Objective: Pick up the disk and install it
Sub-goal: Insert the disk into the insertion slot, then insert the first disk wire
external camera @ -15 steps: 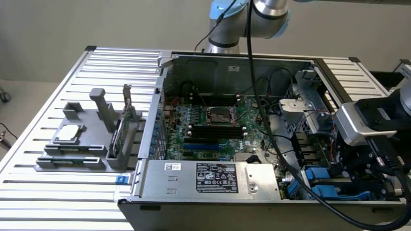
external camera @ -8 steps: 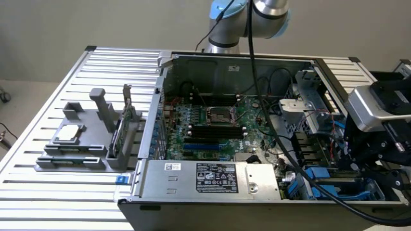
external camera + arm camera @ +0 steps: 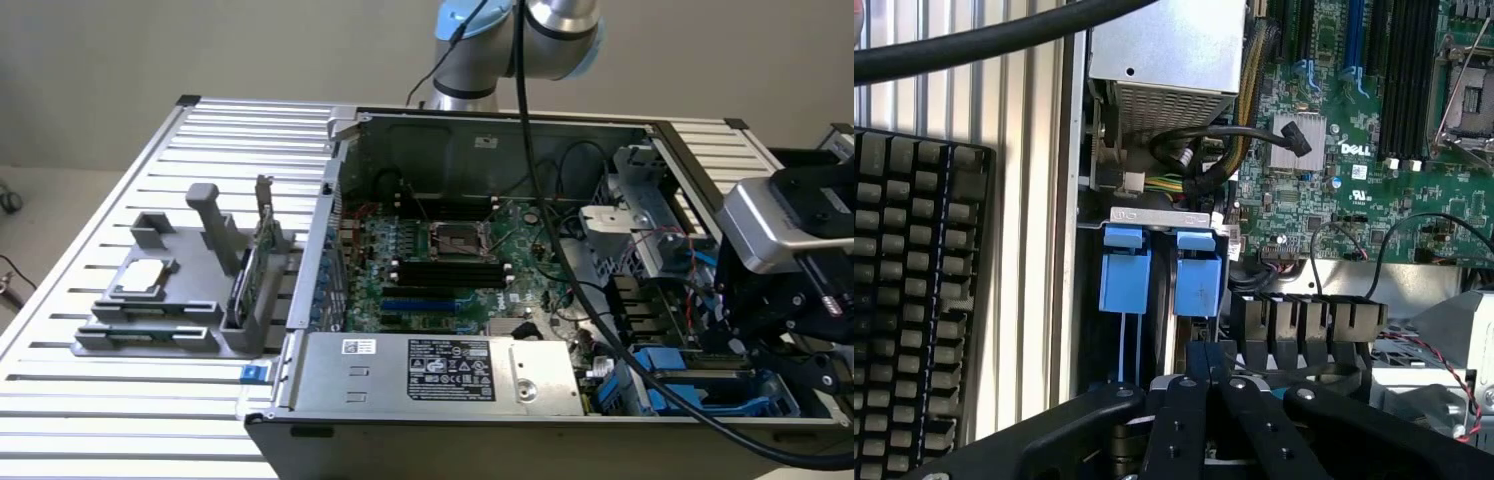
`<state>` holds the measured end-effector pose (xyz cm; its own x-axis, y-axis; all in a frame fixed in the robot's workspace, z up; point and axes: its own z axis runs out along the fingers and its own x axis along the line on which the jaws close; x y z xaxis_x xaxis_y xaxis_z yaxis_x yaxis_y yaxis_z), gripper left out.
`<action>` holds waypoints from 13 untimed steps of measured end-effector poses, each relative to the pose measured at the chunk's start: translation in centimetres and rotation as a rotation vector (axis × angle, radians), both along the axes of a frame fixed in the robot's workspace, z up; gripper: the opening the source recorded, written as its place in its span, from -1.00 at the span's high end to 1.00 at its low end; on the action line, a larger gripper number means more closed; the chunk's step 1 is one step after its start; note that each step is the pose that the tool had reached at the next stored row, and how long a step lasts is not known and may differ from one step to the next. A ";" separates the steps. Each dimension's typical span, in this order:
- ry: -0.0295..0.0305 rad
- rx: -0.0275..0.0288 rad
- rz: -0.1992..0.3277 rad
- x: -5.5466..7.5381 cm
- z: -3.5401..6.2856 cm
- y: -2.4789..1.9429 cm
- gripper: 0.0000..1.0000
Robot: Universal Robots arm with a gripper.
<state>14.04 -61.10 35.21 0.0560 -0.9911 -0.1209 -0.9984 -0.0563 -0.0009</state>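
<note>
- The black two-fingered claw is pinched fully shut, finger against finger, with nothing held between. It hangs inside the open grey metal computer case, at the case's drive-bay corner.
- Just past its tips stand two blue plastic ends in the case's bay. The one in line with the claw I take for the disk, seated edge-on with its silver-grey body hidden. Whether the tips touch the blue plastic I cannot tell.
- My judgement is that the pick-up is done and the install step is in hand, at or near its end. The disk looks level with the neighbouring blue carrier end.
- Any further move calls for a straight line along the bay and light force. It must keep clear of the looped black cables and the row of black connectors beside the bay.
- Deeper in the case lie the silver perforated power supply box and the green motherboard.
- Outside the case, on the slatted aluminium tabletop, a grey plastic holder carries a small square silver chip and a thin green circuit card. Both are well apart from the claw.
</note>
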 end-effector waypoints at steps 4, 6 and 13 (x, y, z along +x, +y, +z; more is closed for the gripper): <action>0.0000 0.0000 0.000 0.0 0.00 0.00 0.79; 0.0000 0.0000 0.000 0.0 0.00 0.00 0.79; 0.0000 -0.0001 0.000 0.0 0.00 0.00 0.79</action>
<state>14.04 -61.10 35.21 0.0559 -0.9911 -0.1208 -0.9984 -0.0562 -0.0009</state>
